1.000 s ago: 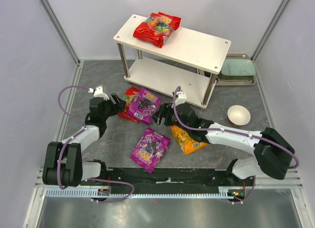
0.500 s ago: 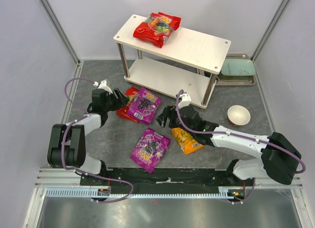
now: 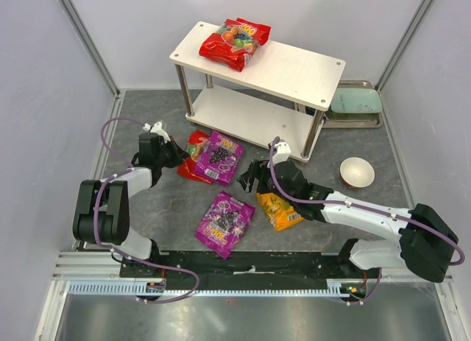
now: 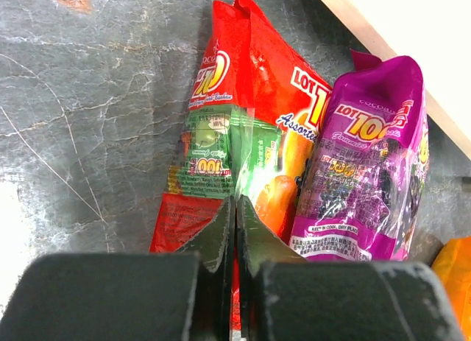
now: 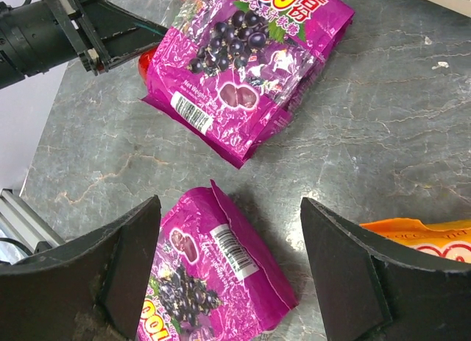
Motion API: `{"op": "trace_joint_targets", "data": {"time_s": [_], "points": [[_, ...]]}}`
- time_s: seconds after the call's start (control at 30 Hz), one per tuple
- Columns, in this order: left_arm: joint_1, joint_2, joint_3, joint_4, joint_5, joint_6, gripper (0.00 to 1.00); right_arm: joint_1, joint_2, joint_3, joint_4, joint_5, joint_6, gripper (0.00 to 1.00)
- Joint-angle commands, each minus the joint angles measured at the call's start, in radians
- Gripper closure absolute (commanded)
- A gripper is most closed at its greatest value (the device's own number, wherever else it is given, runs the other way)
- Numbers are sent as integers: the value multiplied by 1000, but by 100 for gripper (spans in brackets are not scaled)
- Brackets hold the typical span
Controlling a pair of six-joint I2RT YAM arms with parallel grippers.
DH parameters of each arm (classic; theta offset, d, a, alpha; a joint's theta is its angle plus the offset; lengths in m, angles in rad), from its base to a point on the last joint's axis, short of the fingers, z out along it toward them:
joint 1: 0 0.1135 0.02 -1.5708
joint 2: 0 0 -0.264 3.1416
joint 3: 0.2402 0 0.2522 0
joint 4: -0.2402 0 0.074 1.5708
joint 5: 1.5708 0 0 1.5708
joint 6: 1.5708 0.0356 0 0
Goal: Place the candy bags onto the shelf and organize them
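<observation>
Two red candy bags lie on the top board of the shelf (image 3: 294, 65). On the floor another red candy bag (image 4: 235, 120) lies partly under a purple one (image 4: 368, 164). My left gripper (image 4: 236, 208) is shut on the red bag's near edge, and red shows in the slit between its fingers. My right gripper (image 5: 228, 208) hangs open above the floor, just past the top edge of the other purple bag (image 5: 213, 282), touching nothing. The orange bag (image 3: 280, 211) lies to the right of that purple bag.
A white bowl (image 3: 357, 171) sits on the floor at the right. A pale green tray (image 3: 355, 102) lies behind the shelf's right end. The shelf's lower board (image 3: 250, 120) stands just behind the floor bags.
My left gripper has gone from open to shut on the red bag's edge. The right gripper has drifted slightly rightward, still open.
</observation>
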Motion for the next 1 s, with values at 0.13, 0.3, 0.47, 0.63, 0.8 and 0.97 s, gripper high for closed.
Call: {"op": "trace_joint_targets", "data": {"time_s": [0.13, 0.3, 0.47, 0.63, 0.8, 0.97], "points": [[-4, -154, 42, -91, 49, -28, 98, 3, -85, -38, -14, 34, -7, 16], [-5, -284, 96, -200, 49, -28, 98, 3, -153, -67, -43, 56, -13, 16], [-7, -415, 145, -280, 80, -33, 98, 3, -208, -98, -72, 67, -13, 16], [-13, -519, 164, -350, 132, -57, 98, 3, -285, -121, -103, 94, -21, 16], [-21, -625, 168, -360, 251, -122, 98, 1, -358, -146, -143, 114, -22, 16], [-54, -723, 144, -350, 330, -197, 98, 4, -421, -182, -169, 133, -15, 16]]}}
